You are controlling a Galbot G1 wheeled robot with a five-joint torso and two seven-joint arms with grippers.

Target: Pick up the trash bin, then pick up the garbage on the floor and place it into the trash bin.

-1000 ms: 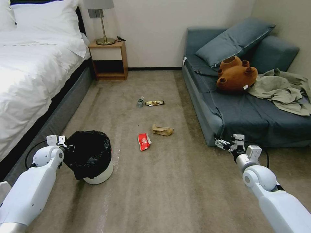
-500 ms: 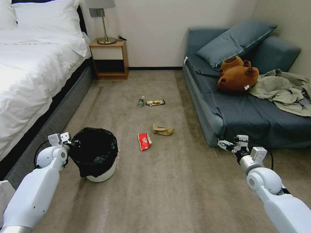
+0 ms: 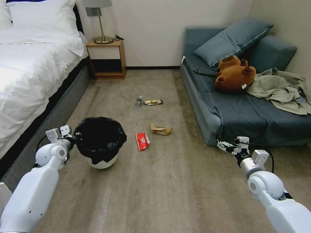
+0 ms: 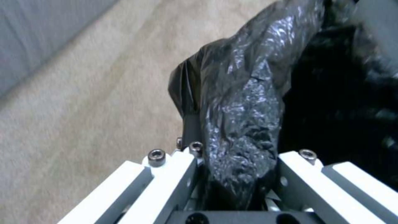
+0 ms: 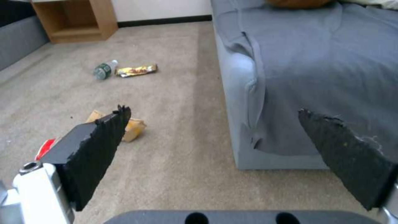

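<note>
Lifted off the carpet, trash bin hangs clenched in left tool; right tool gapes.

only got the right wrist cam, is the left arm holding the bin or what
Observer: Yes. The left gripper is shut on the rim of the small round white plastic trash bin, with its glossy black bag liner pinched between the fingers.
Operator: is it off the floor
Observer: The head view shows the bin tilted beside the bed; I cannot tell whether its base is clear of the carpet.
Operator: theres a red corner behind my finger, what is that
Observer: A red-and-white snack packet, lying flat on the carpet between the bin and the crumpled brown paper bag.
</note>
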